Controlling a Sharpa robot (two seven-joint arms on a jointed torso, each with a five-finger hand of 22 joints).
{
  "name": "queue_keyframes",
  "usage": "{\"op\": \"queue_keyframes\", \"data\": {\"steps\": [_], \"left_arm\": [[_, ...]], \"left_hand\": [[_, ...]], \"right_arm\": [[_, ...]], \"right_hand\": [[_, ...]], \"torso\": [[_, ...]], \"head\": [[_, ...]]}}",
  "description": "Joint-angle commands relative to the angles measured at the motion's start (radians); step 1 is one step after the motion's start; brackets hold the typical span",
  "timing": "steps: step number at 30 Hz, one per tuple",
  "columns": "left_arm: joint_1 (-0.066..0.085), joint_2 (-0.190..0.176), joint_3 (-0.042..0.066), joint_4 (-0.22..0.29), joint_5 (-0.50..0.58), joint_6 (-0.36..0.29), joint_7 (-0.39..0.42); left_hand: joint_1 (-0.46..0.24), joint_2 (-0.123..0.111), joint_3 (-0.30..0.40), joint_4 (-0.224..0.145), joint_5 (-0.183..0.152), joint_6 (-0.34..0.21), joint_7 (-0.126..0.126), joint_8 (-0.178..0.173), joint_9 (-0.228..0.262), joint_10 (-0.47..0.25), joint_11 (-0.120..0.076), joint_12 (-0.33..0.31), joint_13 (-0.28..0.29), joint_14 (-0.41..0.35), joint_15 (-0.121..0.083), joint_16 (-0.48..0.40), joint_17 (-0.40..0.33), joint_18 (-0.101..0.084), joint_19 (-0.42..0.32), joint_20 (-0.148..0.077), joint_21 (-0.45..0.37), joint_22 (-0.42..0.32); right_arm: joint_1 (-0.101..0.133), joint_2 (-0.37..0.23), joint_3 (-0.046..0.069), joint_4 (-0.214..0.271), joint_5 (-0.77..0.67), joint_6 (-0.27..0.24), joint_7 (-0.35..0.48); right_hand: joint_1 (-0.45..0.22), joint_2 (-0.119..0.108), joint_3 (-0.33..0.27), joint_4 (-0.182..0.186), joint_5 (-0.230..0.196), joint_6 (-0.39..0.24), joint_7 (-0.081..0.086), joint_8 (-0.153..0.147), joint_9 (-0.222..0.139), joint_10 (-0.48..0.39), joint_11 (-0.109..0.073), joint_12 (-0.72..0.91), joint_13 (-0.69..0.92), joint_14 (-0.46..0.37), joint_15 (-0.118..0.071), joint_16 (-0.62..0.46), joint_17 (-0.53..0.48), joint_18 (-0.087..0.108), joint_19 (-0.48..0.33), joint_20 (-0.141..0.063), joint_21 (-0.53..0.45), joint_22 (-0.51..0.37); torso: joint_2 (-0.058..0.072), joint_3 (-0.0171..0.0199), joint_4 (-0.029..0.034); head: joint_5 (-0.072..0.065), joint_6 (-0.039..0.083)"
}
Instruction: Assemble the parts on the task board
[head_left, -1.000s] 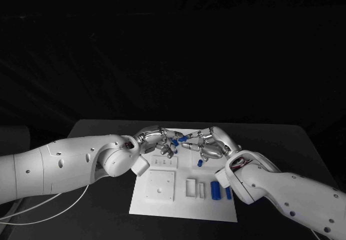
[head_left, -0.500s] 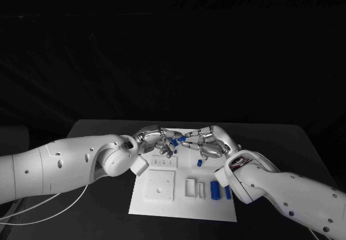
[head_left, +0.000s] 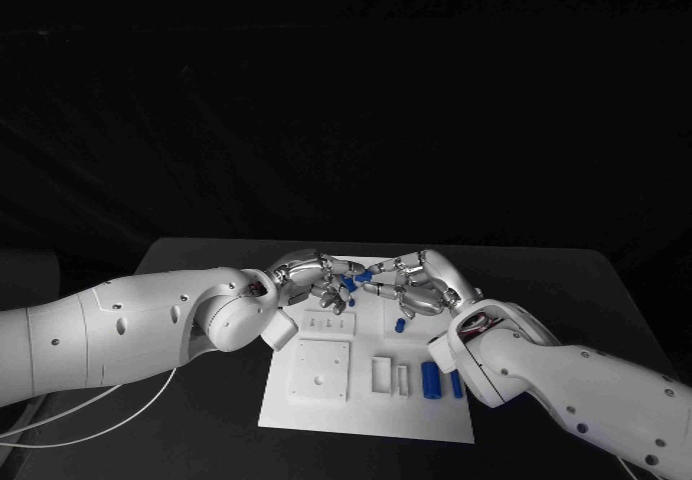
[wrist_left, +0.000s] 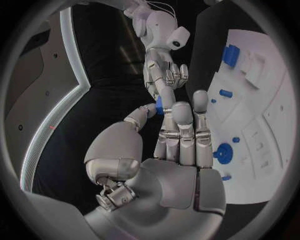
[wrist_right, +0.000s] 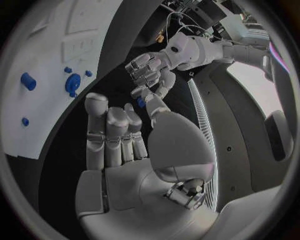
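Above the task board's (head_left: 361, 405) far edge: left hand (head_left: 310, 279) and right hand (head_left: 418, 283), fingertips meeting, jointly pinching one small blue part (head_left: 364, 279). Against the earlier frames: pose unchanged, hands no higher.

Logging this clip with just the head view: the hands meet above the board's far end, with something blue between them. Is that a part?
Observer: Yes. The left wrist view shows one small blue part between the left hand's thumb tip and the right hand's fingers.
Operator: Which hand grips it?
Observer: I cannot tell. In the right wrist view it sits at the right thumb's tip, against the left hand's fingers.
Operator: And the left hand's other fingers?
Observer: The left wrist view shows them straight and side by side, closed on nothing.
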Motion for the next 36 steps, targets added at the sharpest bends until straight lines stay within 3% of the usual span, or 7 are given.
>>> {"op": "queue_keyframes", "data": {"steps": [1,21,36], "left_arm": [[0.0,0.003,0.0,0.002,-0.008,0.01,0.01],[0.0,0.004,0.0,0.004,-0.022,0.014,0.009],[0.0,0.004,0.0,0.005,-0.023,0.017,0.01]], "left_hand": [[0.027,0.019,0.071,-0.073,0.003,0.048,-0.046,0.003,0.0,0.02,-0.001,-0.004,-0.002,-0.003,0.002,0.0,-0.001,-0.001,-0.006,0.001,0.003,-0.001],[0.028,0.019,0.071,-0.073,0.003,0.047,-0.045,0.003,-0.001,0.02,-0.001,-0.004,-0.001,-0.004,0.002,0.0,-0.002,0.0,-0.009,0.001,0.009,-0.005],[0.029,0.02,0.071,-0.073,0.002,0.047,-0.045,0.002,-0.003,0.019,-0.001,-0.004,-0.001,-0.004,0.002,0.0,-0.002,0.0,-0.011,0.002,0.013,-0.009]], "right_arm": [[0.0,0.003,0.001,0.005,-0.014,-0.006,0.021],[0.0,0.006,0.001,0.005,-0.007,0.009,0.022],[0.0,0.012,0.001,-0.009,-0.017,0.037,0.002]], "right_hand": [[-0.014,-0.002,0.004,0.001,0.0,0.005,-0.001,0.002,-0.001,0.006,0.0,0.004,0.001,0.002,-0.006,0.004,0.001,-0.004,0.047,-0.003,0.002,-0.002],[-0.019,0.008,0.006,0.005,0.004,0.011,-0.003,0.002,0.0,0.008,-0.001,0.006,0.003,0.003,-0.007,0.006,0.003,-0.005,0.047,-0.004,0.006,-0.001],[-0.031,0.017,0.102,-0.021,-0.041,0.049,-0.016,0.003,0.0,0.008,-0.01,0.007,0.008,0.003,-0.012,0.006,0.004,-0.014,0.046,-0.01,0.008,0.0]], "torso": [[0.0,0.0009,-0.0008],[0.0,-0.0003,-0.0001],[0.0,0.0006,-0.001]], "head": [[0.001,0.0],[0.0,-0.002],[0.001,-0.004]]}}
